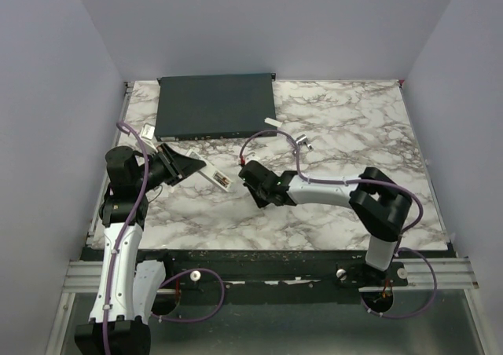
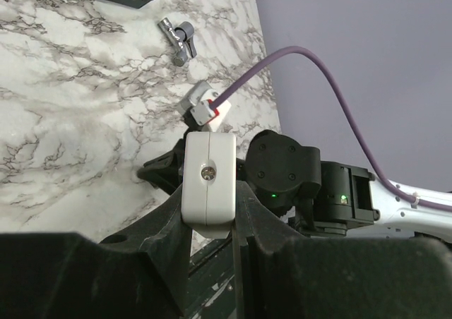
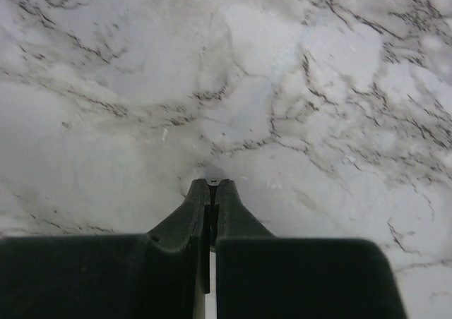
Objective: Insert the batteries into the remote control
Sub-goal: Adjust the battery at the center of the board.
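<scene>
Two sets of jaws shut: L jaws clamp remote control (image 2: pixel 208 171), R jaws pinched tip-down on table (image 3: pixel 106 86), battery betw. them unclear, so confirm grip before lifting.

Smooth white plastic remote control (image 2: pixel 208 185) at frame centre, matt black fingers (image 2: pixel 159 234) flanking it, marble-patterned table (image 1: pixel 354 135) gleaming faintly, small metal piece (image 2: pixel 180 40) shining at upper centre.

legible text: none | dark-grey box (image 1: pixel 216 104): front markings too small to read | remote control (image 2: pixel 208 185): nothing legible
</scene>
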